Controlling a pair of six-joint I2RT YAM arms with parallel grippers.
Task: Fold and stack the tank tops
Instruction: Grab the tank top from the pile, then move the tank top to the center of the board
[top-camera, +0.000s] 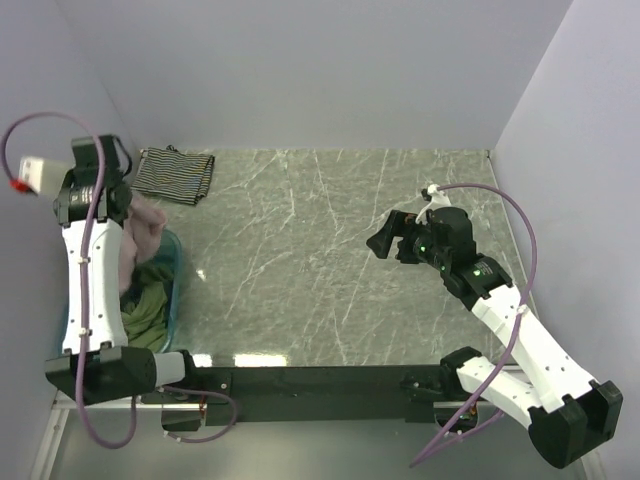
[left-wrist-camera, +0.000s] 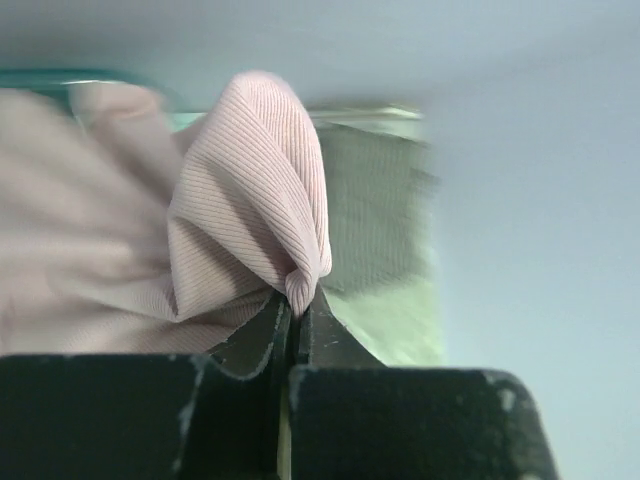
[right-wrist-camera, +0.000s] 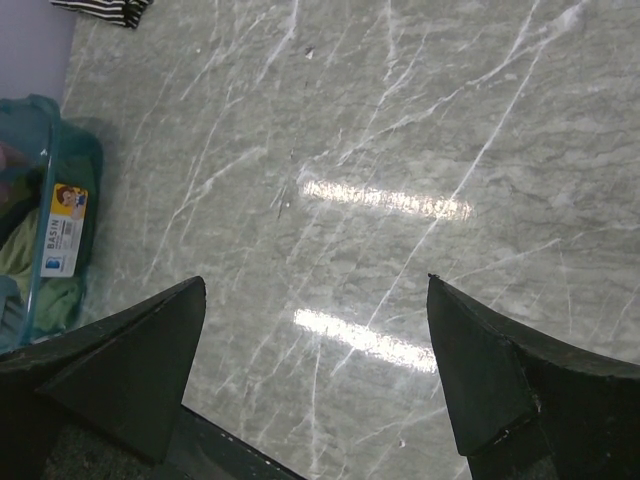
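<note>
My left gripper (top-camera: 122, 212) is shut on a fold of the mauve-pink tank top (top-camera: 147, 236) and holds it hanging over the blue tub (top-camera: 176, 262). In the left wrist view the jaws (left-wrist-camera: 298, 302) pinch the ribbed pink cloth (left-wrist-camera: 250, 200). The olive-green tank top (top-camera: 146, 310) lies crumpled in the tub. The striped tank top (top-camera: 176, 175) lies folded at the table's far left. My right gripper (top-camera: 386, 240) is open and empty above the table's right middle; its wrist view (right-wrist-camera: 315, 285) shows only bare marble between the fingers.
The tub stands at the left edge beside the left arm; it shows in the right wrist view (right-wrist-camera: 62, 225) with a label on its wall. Walls close in the table on the left, back and right. The marble tabletop (top-camera: 320, 260) lies between the arms.
</note>
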